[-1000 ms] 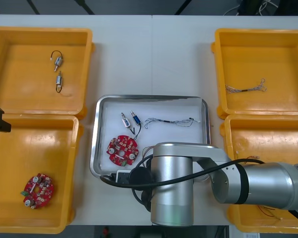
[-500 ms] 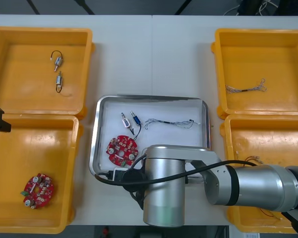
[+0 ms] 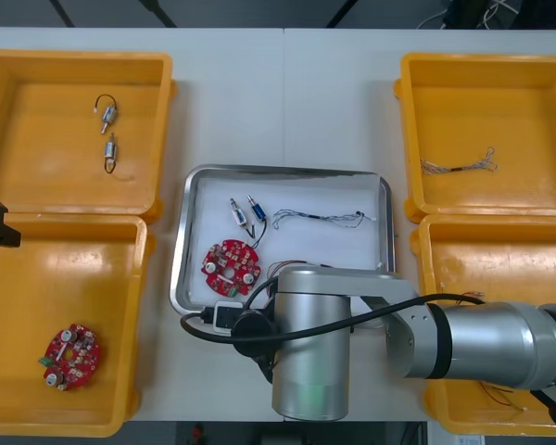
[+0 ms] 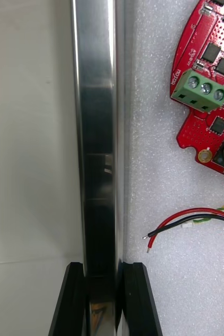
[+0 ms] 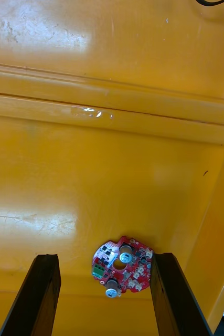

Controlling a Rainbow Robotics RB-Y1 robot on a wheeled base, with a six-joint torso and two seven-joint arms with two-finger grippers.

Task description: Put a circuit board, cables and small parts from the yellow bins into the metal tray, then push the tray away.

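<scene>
Centrally, the metal tray (image 3: 179,243) sits on the light table (image 3: 287,102) between the yellow bins, its floor white. Inside it lie a round red circuit board (image 3: 230,266) near the robot-side left corner, two small metal parts (image 3: 244,210) just beyond the board, and a twisted blue and white cable (image 3: 320,219) stretched toward the tray's right wall. The right wrist view adds a cable of red, black and yellow strands (image 4: 195,218) lying on the white floor beside the board (image 4: 216,89), apart from it.

The right gripper (image 4: 104,273) is clamped on the tray's shiny rim (image 4: 98,131), one black finger (image 4: 72,299) outside on the table and the other inside the tray. The silver right arm (image 3: 426,338) reaches in from the right and covers the tray's near edge.

The left gripper (image 5: 105,257) hangs over the near-left bin (image 3: 120,306) with its fingers spread wide, holding nothing; a second circuit board (image 5: 122,266) lies on the bin floor below. The far-left bin (image 3: 37,111) holds two more metal parts (image 3: 108,132), and the far-right bin (image 3: 500,93) holds a thin cable (image 3: 459,167).
</scene>
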